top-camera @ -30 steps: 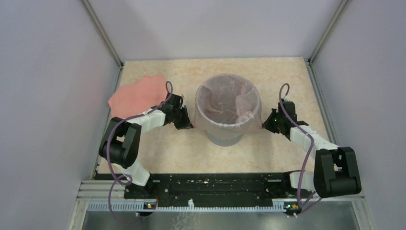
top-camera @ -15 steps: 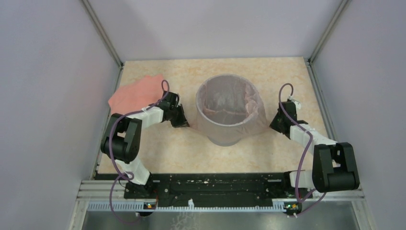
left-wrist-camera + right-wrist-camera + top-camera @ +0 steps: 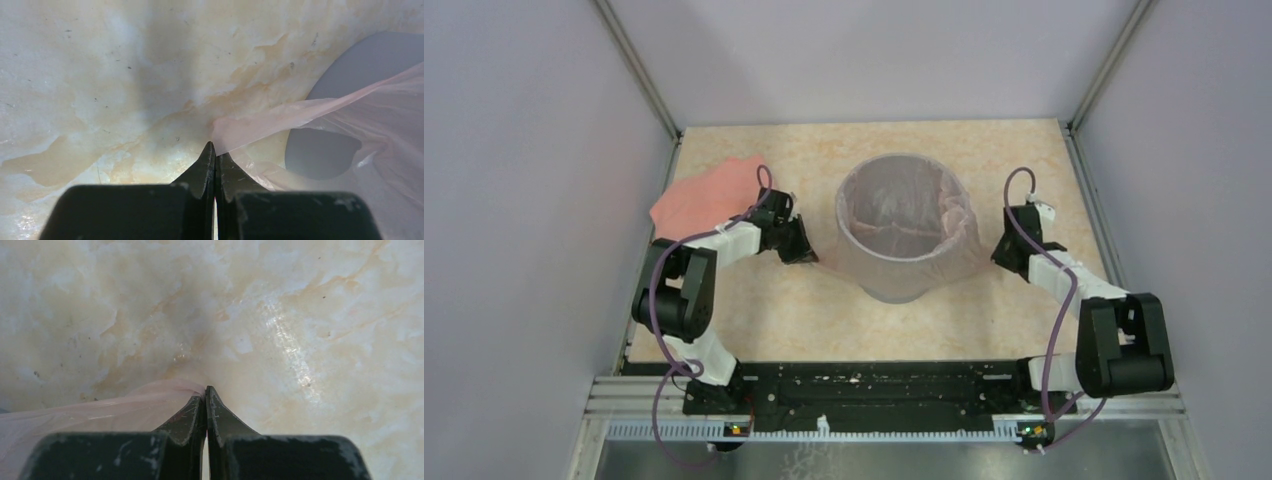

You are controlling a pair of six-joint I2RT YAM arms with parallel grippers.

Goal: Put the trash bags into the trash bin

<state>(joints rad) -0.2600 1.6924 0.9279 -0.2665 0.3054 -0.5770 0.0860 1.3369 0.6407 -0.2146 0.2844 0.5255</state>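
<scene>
Pinching opposite edges of the trash bag (image 3: 894,215), the clenched left hand (image 3: 805,250) and right hand (image 3: 998,250) hold its film stretched over the trash bin (image 3: 894,294) as a liner.

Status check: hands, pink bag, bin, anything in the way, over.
Both shut: left hand and right hand each pinch the trash bag edge. Bag draped over the trash bin rim, stretched outward. Nothing blocking; pink pile sits far left.
</scene>
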